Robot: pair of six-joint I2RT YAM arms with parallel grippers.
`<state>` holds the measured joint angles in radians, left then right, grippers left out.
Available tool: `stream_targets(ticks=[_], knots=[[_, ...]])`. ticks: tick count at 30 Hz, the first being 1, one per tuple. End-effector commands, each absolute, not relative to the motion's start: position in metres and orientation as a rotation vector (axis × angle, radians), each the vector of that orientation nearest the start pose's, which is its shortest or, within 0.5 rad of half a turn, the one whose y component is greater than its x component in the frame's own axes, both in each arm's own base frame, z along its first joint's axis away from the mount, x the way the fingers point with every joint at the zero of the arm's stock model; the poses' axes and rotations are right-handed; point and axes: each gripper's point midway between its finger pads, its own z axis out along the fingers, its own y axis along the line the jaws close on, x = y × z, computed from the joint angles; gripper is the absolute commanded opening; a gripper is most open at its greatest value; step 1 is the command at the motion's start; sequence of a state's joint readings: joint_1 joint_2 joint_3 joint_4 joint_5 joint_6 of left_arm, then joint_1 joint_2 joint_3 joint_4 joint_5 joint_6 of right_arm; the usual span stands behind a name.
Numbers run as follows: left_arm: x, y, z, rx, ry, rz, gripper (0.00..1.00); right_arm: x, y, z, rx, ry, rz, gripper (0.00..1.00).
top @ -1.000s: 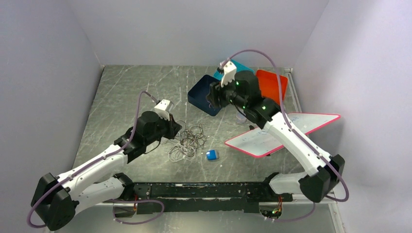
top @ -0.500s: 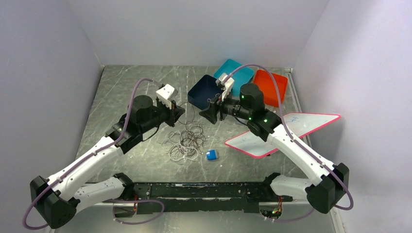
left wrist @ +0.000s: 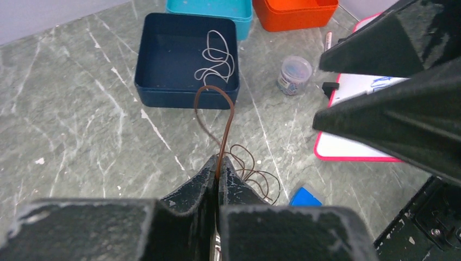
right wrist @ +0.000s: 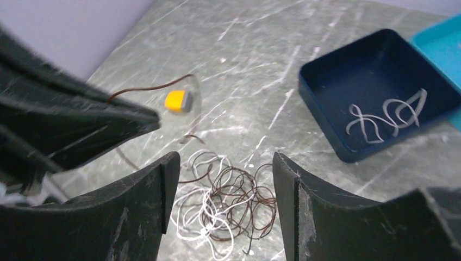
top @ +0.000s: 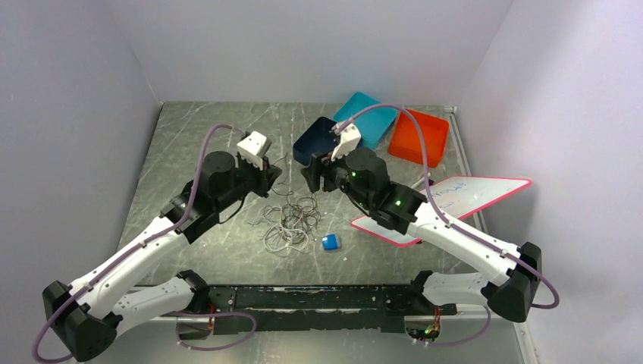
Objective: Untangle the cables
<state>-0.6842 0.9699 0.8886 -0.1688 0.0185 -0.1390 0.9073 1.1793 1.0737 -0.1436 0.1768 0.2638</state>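
Left gripper (left wrist: pixel 218 173) clamped on a brown cable (left wrist: pixel 229 114); right gripper (right wrist: pixel 225 187), jaws apart, faces the cable tangle (top: pixel 292 224); navy tray (top: pixel 309 140) at one o'clock.

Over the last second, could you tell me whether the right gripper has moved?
Yes: the right gripper has shifted left relative to the navy tray, closer to the cables.

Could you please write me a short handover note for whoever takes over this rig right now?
Left gripper: jaws shut on a brown cable looping up from the tangle.
Right gripper: jaws open, above the tangle, holding nothing.
Done: one white cable lies in the navy tray.
To do: pull the brown cable free, then separate the rest.
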Motion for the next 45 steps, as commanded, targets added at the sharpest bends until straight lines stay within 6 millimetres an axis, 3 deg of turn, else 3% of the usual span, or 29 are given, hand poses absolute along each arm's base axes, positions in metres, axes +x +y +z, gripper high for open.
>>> stream_targets(ticks=[1,8,14,21,26,36,45], knots=[[0.269,-0.204,0.274,0.397,1.787,-0.511,0.07,0.284,0.266,0.296,-0.074,1.857,0.416,0.66],[0.262,-0.190,0.271,0.364,1.797,-0.482,0.07,0.260,0.264,0.259,-0.091,2.028,0.275,0.66],[0.260,-0.187,0.264,0.346,1.811,-0.477,0.07,0.219,0.269,0.224,-0.164,2.181,0.208,0.67],[0.261,-0.191,0.259,0.346,1.822,-0.493,0.07,0.171,0.270,0.168,-0.341,2.447,0.210,0.68],[0.261,-0.194,0.257,0.352,1.828,-0.504,0.07,0.146,0.261,0.135,-0.363,2.570,0.231,0.69],[0.264,-0.199,0.251,0.371,1.839,-0.510,0.07,0.152,0.220,0.100,-0.299,2.676,0.014,0.71],[0.267,-0.201,0.247,0.384,1.843,-0.499,0.07,0.175,0.156,0.088,-0.052,2.726,-0.069,0.71]])
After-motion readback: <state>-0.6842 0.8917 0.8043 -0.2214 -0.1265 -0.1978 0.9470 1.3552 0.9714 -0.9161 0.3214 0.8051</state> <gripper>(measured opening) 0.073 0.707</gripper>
